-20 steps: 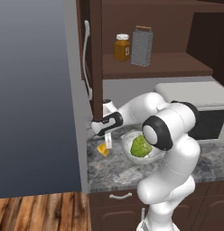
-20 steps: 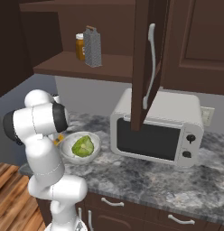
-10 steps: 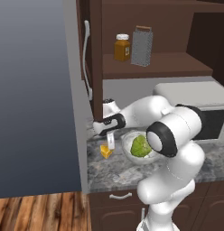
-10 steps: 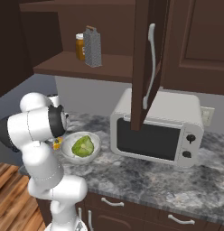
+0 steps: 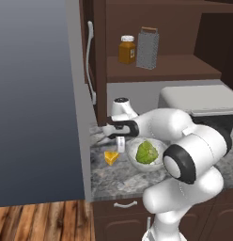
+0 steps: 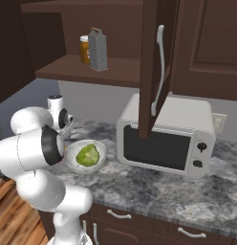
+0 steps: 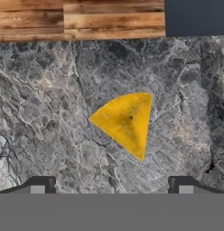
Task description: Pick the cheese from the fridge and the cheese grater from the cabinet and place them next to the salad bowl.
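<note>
Hidden or unclear: in the right base view the robot's own white shoulder blocks the counter's left end, so the cheese cannot be made out there. The fridge (image 5: 38,103) shows as a flat grey slab cut off at the top and left of the left base view; its shelves cannot be seen. The microwave (image 6: 163,139) is partly covered by the open cabinet door (image 6: 156,67) in the right base view and cut off at the right edge of the left base view.

Cheese (image 5: 111,157): a yellow-orange wedge lying flat on the mottled grey counter (image 5: 113,176), near its left end, just beside the salad bowl (image 5: 135,162) and apart from it. In the hand view the wedge (image 7: 125,121) lies free on the stone, centred between the two finger tips and touching neither.

Gripper (image 5: 119,145): hangs above the cheese, pointing down at the counter; jaws spread wide, nothing in them. One pale finger (image 5: 120,144) shows in the left base view, clear of the wedge.

Arm pose: rises from the base, bends at the large dark-capped elbow, then the forearm reaches left across the bowl toward the fridge side, wrist turned downward.

Cheese grater (image 5: 147,48): upright on the shelf of the cabinet (image 5: 160,70), just beside an amber jar (image 5: 127,50) with a white lid. The bowl holds a lump of green lettuce (image 6: 88,155).
</note>
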